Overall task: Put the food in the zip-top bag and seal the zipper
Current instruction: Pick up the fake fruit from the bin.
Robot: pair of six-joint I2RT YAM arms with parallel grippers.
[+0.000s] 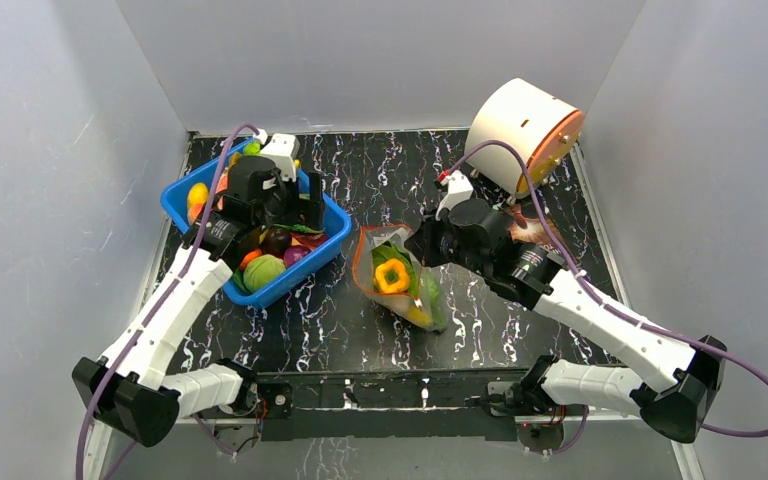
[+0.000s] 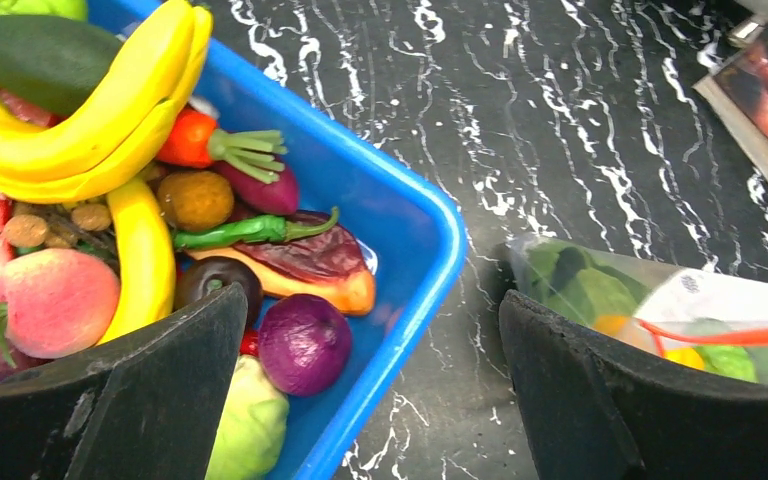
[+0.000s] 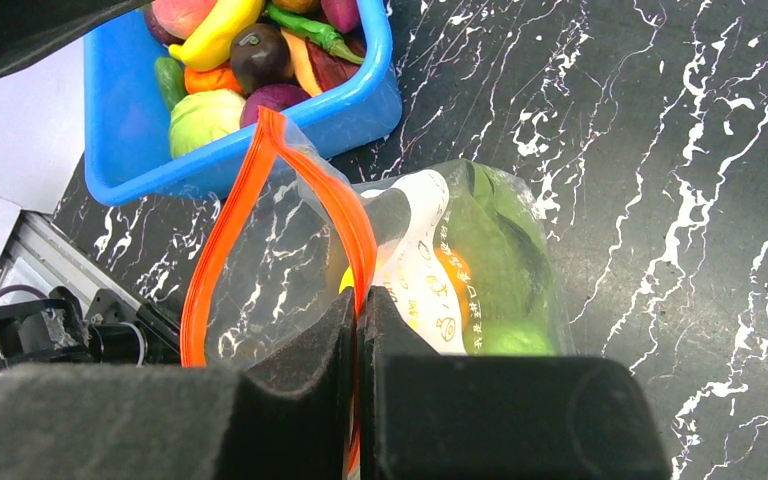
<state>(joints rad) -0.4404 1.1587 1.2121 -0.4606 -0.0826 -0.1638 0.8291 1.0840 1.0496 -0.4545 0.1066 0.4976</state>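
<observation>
The zip-top bag point(image 1: 400, 280) lies mid-table with its mouth open, holding a yellow-orange bell pepper point(image 1: 392, 276) and green lettuce point(image 1: 430, 298). My right gripper point(image 1: 430, 240) is shut on the zipper point(image 3: 222, 228), pinching the strip's right strand between its fingertips point(image 3: 357, 300), so the mouth stands up as a loop. My left gripper point(image 1: 300, 205) is open and empty, hovering over the right end of the blue basket point(image 1: 175, 195); in the left wrist view point(image 2: 372, 310) it straddles the basket's corner. Bananas point(image 2: 80, 130), a peach point(image 2: 55, 300) and a purple onion point(image 2: 305, 343) lie inside.
A white drum with an orange face point(image 1: 522, 130) stands at the back right. A flat reddish card point(image 2: 760, 100) lies beside it. Grey walls close in the table on three sides. The basket also holds a green chilli point(image 2: 250, 230) and several other toys.
</observation>
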